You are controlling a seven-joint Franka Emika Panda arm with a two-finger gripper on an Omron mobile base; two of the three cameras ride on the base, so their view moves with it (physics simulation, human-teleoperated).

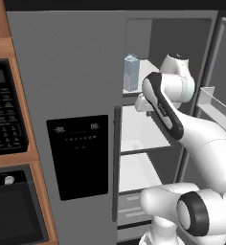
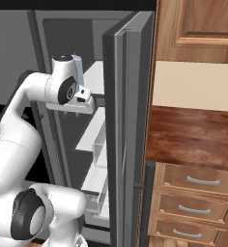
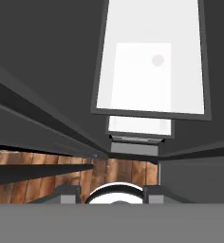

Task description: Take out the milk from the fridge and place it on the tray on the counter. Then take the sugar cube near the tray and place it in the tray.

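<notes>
Milk [image 1: 130,72] is seen upright on an upper white shelf inside the open fridge [image 1: 62,72], to the right of the black microwave [image 1: 5,112] and the dispenser panel [image 1: 78,155]. Just right of the carton, the white arm's wrist is reached into the compartment. Further right, the counter [image 2: 193,135] is shown beside the open door. The fingers are spread

The fridge [image 1: 62,72] has a smooth matt grey face like brushed metal, with a glossy black dispenser panel [image 1: 78,155] and plain white shelves [image 1: 139,131]. The milk [image 1: 130,72] looks like matt pale-blue card. The counter [image 2: 193,137] is glossy reddish wood grain above brown wooden drawers [image 2: 198,195].
</notes>
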